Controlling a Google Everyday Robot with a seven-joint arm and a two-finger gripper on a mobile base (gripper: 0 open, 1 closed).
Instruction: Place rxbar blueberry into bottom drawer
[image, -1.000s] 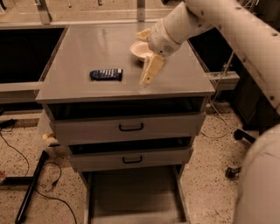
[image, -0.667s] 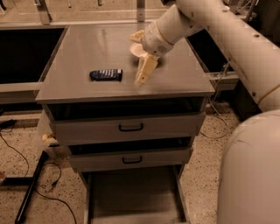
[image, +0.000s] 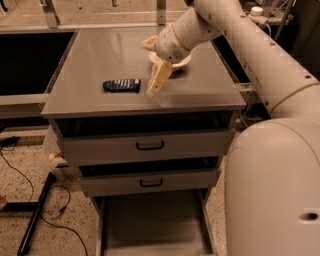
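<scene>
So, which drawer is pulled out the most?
The bottom drawer, the tray near the floor; the two handled drawers above are barely open. The end effector is over the tabletop, beside the rxbar blueberry.

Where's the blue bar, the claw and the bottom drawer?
Bar (image: 121, 85): camera view, wrapper's middle.
Claw (image: 148, 68): camera view, between its fingertips, beside the bar.
Bottom drawer (image: 150, 225): camera view, bare floor.

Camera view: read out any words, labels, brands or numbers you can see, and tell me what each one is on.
No text here can be read.
rxbar blueberry wrapper: pale lettering marks, too blurred to read.
Upper drawers and bottom drawer: no text visible.
Cabinet top and bowl: no text visible.
Gripper, above the cabinet top just right of the bar and beside the bowl: no text visible.
</scene>
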